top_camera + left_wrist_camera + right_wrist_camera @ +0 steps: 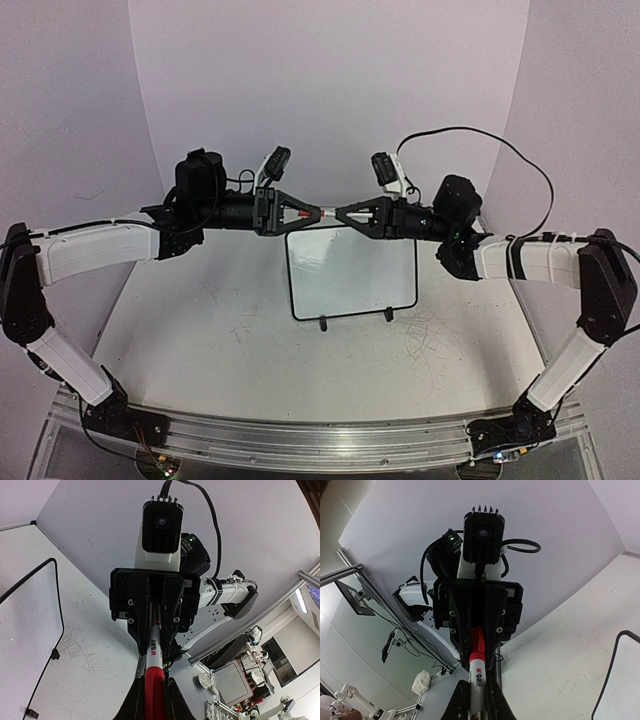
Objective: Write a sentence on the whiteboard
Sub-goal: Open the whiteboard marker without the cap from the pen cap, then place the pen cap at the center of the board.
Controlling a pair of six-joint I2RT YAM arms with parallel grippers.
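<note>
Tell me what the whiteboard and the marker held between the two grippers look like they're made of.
Whiteboard: smooth, glossy white panel, probably coated board or metal, judging by its soft sheen; its thin black frame and feet look like plastic. Marker: apparently shiny red plastic with a white printed label, showing hard highlights.

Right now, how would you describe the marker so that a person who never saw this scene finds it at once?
Find the black-framed whiteboard in the middle of the table. Just above its far edge, the left hand and the right hand meet tip to tip. The marker is the short stick gripped between them, the only red-and-white thing among black parts.
</note>
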